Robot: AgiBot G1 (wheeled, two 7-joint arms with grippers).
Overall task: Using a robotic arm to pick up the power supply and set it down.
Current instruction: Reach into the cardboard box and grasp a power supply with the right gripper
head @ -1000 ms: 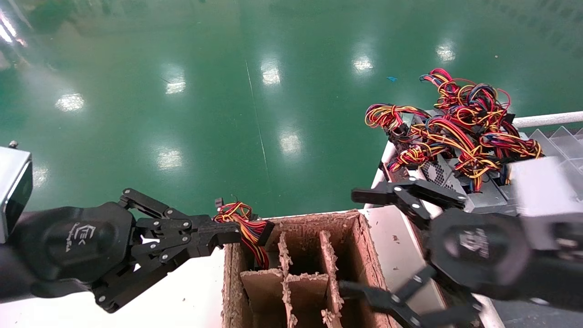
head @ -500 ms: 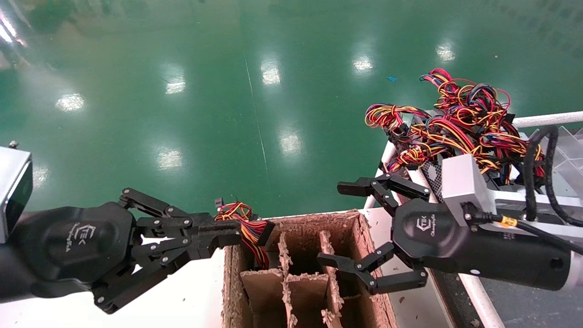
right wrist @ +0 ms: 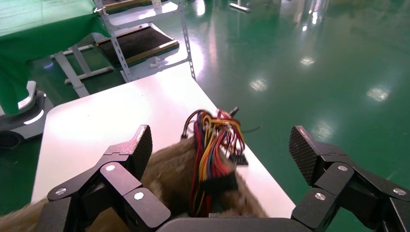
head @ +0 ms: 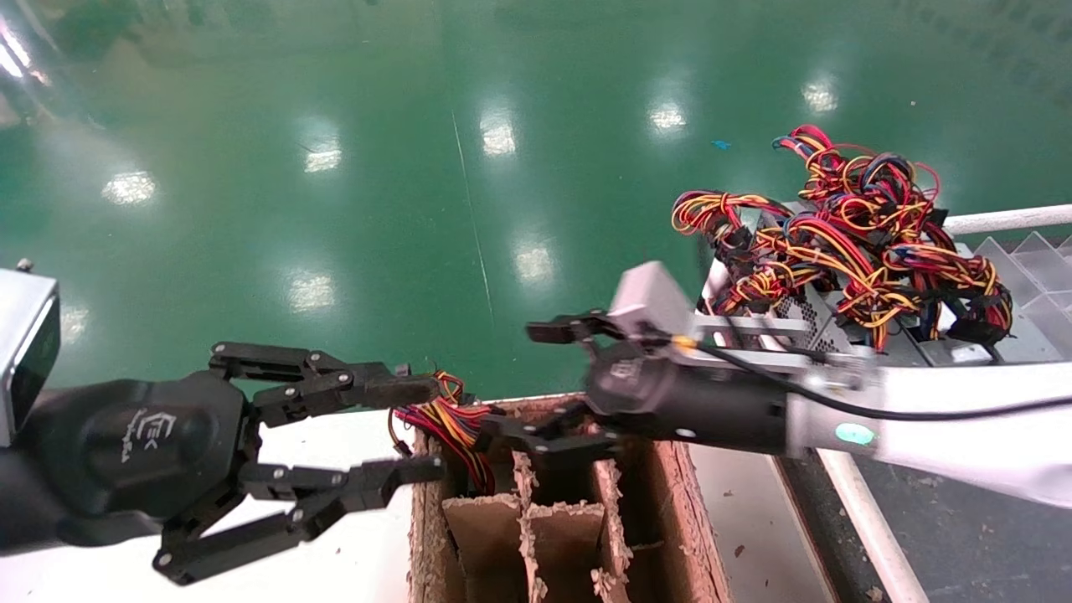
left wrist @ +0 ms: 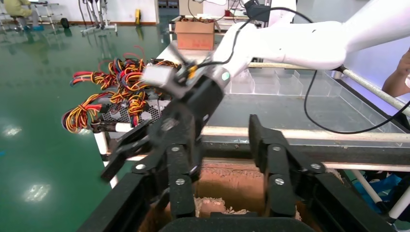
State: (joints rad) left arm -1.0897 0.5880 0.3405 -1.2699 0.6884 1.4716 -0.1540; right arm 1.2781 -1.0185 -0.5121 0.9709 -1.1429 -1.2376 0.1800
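Only the power supply's wire bundle [head: 448, 419] shows, red, yellow and black, hanging over the far left corner of a divided cardboard box [head: 670, 469]. The grey body is hidden inside that compartment. My left gripper [head: 429, 429] stands open, with no wires between its fingers. The white robotic arm [head: 921, 427] reaches in from the right, and its right gripper [head: 515, 381] is open just right of the wires, over the box's far edge. In the right wrist view the wire bundle [right wrist: 212, 145] lies between the right gripper's [right wrist: 222, 145] spread fingers. The left wrist view shows my left gripper [left wrist: 225, 159] open over the box [left wrist: 232, 183].
A heap of grey vented boxes with a mass of coloured wires [head: 837, 234] fills a tray at the right, beside a clear divided tray [head: 1030, 260]. The cardboard box stands on a white table [head: 352, 536] whose far edge drops to green floor.
My left gripper opened. The right arm swung left from the heap to the box's far edge, close to the wires.
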